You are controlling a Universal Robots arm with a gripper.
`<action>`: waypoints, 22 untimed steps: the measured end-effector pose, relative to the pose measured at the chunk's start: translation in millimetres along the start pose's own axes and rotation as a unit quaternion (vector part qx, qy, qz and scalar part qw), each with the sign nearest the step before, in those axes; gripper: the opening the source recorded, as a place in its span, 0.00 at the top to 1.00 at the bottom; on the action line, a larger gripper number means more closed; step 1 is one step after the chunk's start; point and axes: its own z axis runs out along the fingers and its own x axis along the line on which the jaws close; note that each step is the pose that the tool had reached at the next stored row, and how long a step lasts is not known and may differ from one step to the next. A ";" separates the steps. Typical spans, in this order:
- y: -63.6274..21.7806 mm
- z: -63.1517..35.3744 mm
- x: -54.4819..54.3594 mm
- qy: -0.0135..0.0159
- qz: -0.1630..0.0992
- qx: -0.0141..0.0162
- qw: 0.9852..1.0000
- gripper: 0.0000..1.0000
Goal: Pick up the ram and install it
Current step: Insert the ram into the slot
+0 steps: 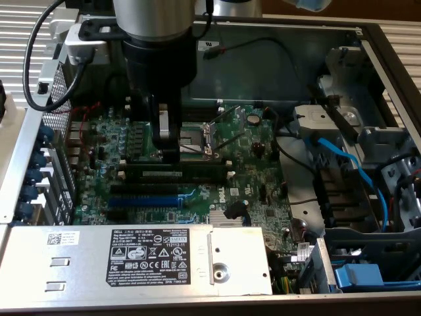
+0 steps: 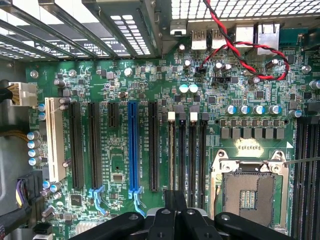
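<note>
The ram [image 1: 197,173] is a thin green stick standing on edge along one of the black memory slots, in the middle of the green motherboard [image 1: 256,164]. In the wrist view the ram [image 2: 172,155] shows edge-on as a narrow line running away from the fingers. My gripper [image 1: 168,158] reaches straight down from the arm onto the stick near its middle. Seen from the wrist, the gripper [image 2: 175,197] has its two dark fingers pressed together on the stick's upper edge.
A blue expansion slot [image 1: 141,201] and black slots lie just in front of the ram. The open CPU socket [image 1: 197,135] sits behind it. A metal power supply [image 1: 131,260] fills the near side. Blue cables [image 1: 342,158] and drive bays crowd the exterior view's right.
</note>
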 end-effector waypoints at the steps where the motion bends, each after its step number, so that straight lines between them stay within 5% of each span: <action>1: 0.0 0.0 0.0 0.000 0.000 0.000 1.000 0.89; 8: -0.2 0.0 0.1 0.000 0.000 0.000 1.000 0.89; 13: -4.8 -0.1 1.4 0.000 -0.001 -0.007 1.000 0.89; 22: -7.5 3.1 1.9 0.000 -0.001 -0.009 1.000 0.89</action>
